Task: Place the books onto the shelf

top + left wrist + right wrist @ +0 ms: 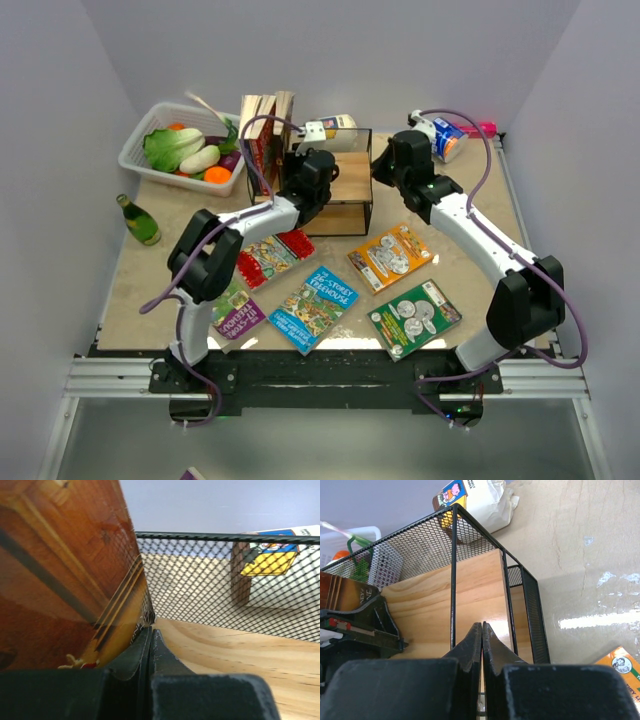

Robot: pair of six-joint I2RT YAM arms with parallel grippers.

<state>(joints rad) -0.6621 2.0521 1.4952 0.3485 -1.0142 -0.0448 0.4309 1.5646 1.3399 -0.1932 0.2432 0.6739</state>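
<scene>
The small black metal-frame shelf with light wooden boards (348,190) stands toward the back of the pale brown tabletop (340,262). A row of thin upright books with cream page edges (263,125) stands at the shelf's left end.

The left claw (151,629) sits over the shelf's wooden board just right of that row. It is clenched tight, with nothing between its fingers. The glossy brown cover of the nearest book (60,570) leans against the outer side of one finger (touching near the tip, as far as the wrist view shows). The right claw (481,627) is also clenched and empty. It hangs at the shelf's right end above the black frame bars; whether it touches them I cannot tell.

Right of the left claw the board lies bare, up to the black mesh wall (225,580) and its top rail.

Flat in front of the shelf lie five paperbacks:
- a red paperback (272,255) near the left corner
- an orange one with coins (390,257) near the right corner
- farther forward, a blue one (315,308), a green one with coins (413,318) and a purple one (238,320)

Left of the shelf are a white plastic basket (140,168) of vegetables and a green glass bottle (140,220). A white pouch (338,125) sits just behind the shelf, and a blue-and-white carton (448,138) lies to its right rear.
</scene>
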